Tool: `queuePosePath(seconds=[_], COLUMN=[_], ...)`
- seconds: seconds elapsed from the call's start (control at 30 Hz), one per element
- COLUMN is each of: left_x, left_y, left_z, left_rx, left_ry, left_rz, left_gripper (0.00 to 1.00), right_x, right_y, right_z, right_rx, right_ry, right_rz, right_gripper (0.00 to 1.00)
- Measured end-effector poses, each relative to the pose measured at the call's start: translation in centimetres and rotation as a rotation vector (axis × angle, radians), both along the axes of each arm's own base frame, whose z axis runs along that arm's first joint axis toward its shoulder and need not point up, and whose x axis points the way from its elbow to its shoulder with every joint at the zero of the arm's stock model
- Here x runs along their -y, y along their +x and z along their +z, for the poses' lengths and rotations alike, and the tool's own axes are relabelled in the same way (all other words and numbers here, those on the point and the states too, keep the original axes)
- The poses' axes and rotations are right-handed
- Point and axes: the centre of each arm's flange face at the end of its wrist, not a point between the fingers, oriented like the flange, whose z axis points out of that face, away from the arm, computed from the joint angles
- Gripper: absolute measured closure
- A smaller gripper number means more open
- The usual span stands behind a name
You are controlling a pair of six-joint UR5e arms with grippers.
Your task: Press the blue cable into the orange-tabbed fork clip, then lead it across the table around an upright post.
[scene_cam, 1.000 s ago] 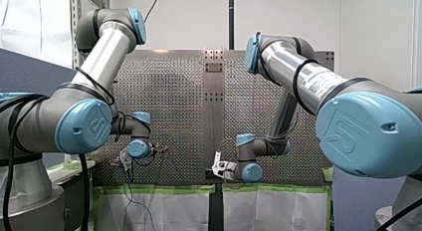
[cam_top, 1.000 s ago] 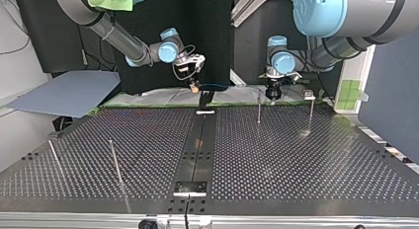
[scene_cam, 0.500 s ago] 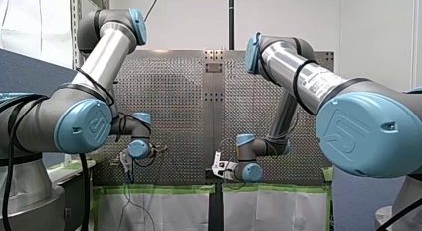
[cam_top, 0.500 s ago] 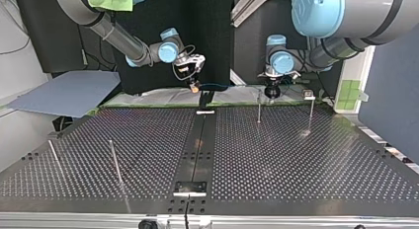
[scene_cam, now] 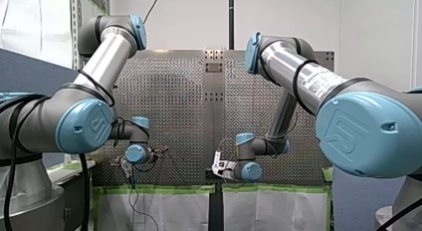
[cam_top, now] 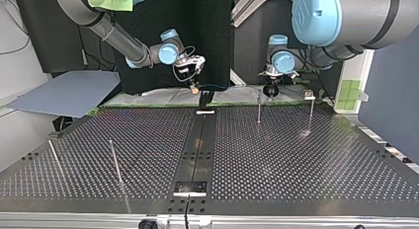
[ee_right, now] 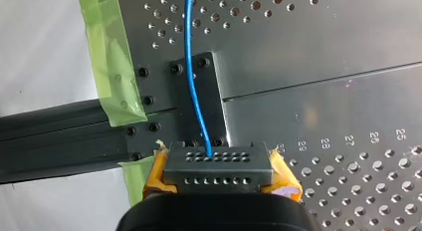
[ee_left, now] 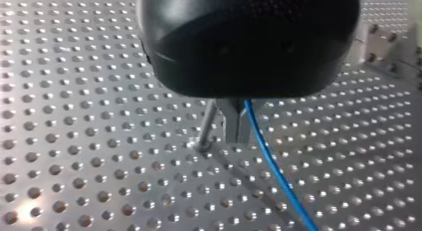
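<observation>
**Item 1: left gripper** [ee_left: 237,125]. You are seeing its black body hanging over the perforated bench [ee_left: 74,141]. Its metal fingers [ee_left: 233,126] are drawn narrow, pinching the blue cable [ee_left: 273,173] and pointing down at the surface.

**Item 2: blue cable.** It is leaving those fingers on one side and running away across the holes. Its other end is entering the grey block [ee_right: 219,164] held by the other arm.

**Item 3: upright post** [ee_left: 206,127]. It is standing just beside the left gripper's fingers, on the side away from the cable and not touching it.

**Item 4: right gripper** [ee_right: 219,177]. Its yellow pads [ee_right: 158,173] are clamping the grey block, which carries rows of small holes. The cable is coming out of the block's middle and crossing a black plate [ee_right: 214,101] bolted at the bench edge. Green tape [ee_right: 112,66] is lying beside that plate.

**Item 5: layout, top view.** Both grippers are hovering at the bench's far edge. The right gripper is at the middle, and the left gripper is well apart from it, towards the view's right. A far pair of posts [cam_top: 259,106] is standing near the left gripper. A near pair of posts [cam_top: 115,162] is standing at the view's left, well apart from both grippers.
</observation>
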Motion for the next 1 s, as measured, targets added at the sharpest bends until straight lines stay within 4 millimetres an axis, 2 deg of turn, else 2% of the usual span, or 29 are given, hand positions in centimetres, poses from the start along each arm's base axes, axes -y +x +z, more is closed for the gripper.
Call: queuePosePath(seconds=[0.17,0.53,0.7,0.87,0.93,0.97,1.0], left_x=[-0.9,-5.3,-5.8,-5.8,-5.7,-5.6,-5.5], left_y=[0.5,1.7,1.7,1.9,2.1,2.1,2.2], left_z=[0.1,0.2,0.1,0.2,0.3,0.4,0.4], left_rx=[0.018,0.022,0.010,0.023,0.041,0.049,0.055], left_ry=[-0.028,-0.064,-0.069,-0.058,-0.044,-0.037,-0.028], left_rz=[0.014,0.030,0.033,0.027,0.018,0.014,0.008], left_gripper=[1.00,1.00,1.00,1.00,0.78,0.78,0.74], right_x=[0.9,3.8,5.0,5.4,5.5,5.4,5.4], right_y=[-0.2,-0.8,-0.6,-0.7,-0.7,-0.7,-0.7], right_z=[0.3,1.4,2.2,2.5,2.5,2.4,2.4], right_rx=[0.005,0.041,0.065,0.067,0.066,0.065,0.064], right_ry=[-0.005,-0.006,-0.011,-0.010,-0.008,-0.007,-0.007], right_rz=[-0.011,-0.054,-0.065,-0.069,-0.069,-0.069,-0.069], right_gripper=[1.00,1.00,1.00,1.00,1.00,1.00,1.00])
